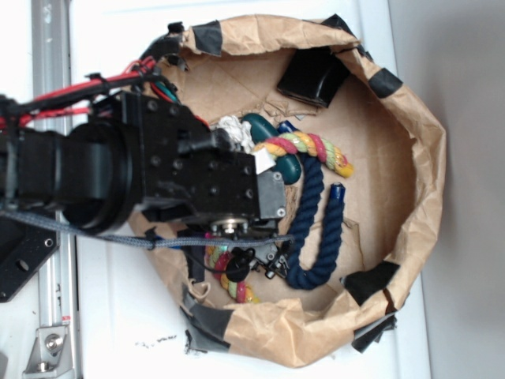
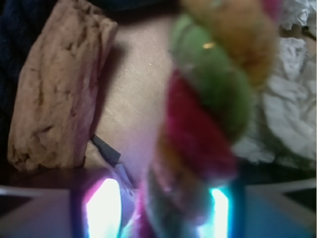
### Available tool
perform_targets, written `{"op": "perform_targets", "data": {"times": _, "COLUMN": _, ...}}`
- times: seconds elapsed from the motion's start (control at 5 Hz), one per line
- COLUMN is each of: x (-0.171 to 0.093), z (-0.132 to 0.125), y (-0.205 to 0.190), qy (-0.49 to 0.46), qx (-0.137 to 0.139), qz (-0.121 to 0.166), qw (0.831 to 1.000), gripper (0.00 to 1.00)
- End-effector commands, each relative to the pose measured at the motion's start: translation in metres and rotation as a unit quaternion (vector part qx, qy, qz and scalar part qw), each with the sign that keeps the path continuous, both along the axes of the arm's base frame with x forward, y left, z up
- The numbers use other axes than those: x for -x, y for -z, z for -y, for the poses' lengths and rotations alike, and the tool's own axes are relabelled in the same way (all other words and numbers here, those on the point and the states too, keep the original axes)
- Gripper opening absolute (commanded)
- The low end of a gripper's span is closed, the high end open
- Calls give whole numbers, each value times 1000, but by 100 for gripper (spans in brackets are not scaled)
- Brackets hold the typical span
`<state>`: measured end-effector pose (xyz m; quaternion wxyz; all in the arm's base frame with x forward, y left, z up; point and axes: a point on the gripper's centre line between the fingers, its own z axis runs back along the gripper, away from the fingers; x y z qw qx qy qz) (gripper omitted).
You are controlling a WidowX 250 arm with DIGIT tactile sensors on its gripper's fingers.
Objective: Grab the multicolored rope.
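Observation:
The multicolored rope (image 1: 312,148), twisted from red, yellow and green strands, curves inside the brown paper bag; its middle is hidden under my arm and its other end (image 1: 235,283) shows below. In the wrist view the rope (image 2: 208,114) looms large, blurred, and runs down between my two glowing fingers. My gripper (image 2: 161,210) is open around it: the rope lies against the right finger (image 2: 220,213), and a narrow gap shows beside the left finger (image 2: 104,210). From outside, the gripper (image 1: 237,262) sits low in the bag over the rope's lower stretch.
A navy blue rope (image 1: 316,229) forms a U just right of the gripper. A teal object (image 1: 272,136) and crumpled white paper (image 1: 235,133) lie near the upper rope. A black object (image 1: 312,79) rests at the bag's far side. The taped paper wall (image 1: 426,166) rings everything.

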<state>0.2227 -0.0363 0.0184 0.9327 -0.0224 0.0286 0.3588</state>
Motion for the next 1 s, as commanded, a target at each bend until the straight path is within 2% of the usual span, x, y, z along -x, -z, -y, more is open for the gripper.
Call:
{"op": "perform_targets", "data": {"times": 0.0, "x": -12, "z": -23, "y": -81, "qy": 132, "qx": -11, "qz": 69, "qw": 989, "gripper": 0}}
{"op": "perform_targets", "data": {"times": 0.2, "x": -17, "z": -49, "y": -132, "qy": 191, "qx": -10, "qz": 118, "qw": 974, "gripper": 0}}
{"op": "perform_targets", "data": {"times": 0.4, "x": -15, "z": -39, "y": -184, "qy": 256, "qx": -36, "qz": 104, "qw": 960, "gripper": 0}}
{"op": "perform_targets", "data": {"times": 0.6, "x": -7, "z": -37, "y": -188, "qy": 276, "qx": -34, "qz": 87, "qw": 957, "gripper": 0}}
{"op": "perform_targets", "data": {"times": 0.8, "x": -10, "z": -37, "y": -191, "qy": 278, "qx": -30, "qz": 82, "qw": 957, "gripper": 0}}
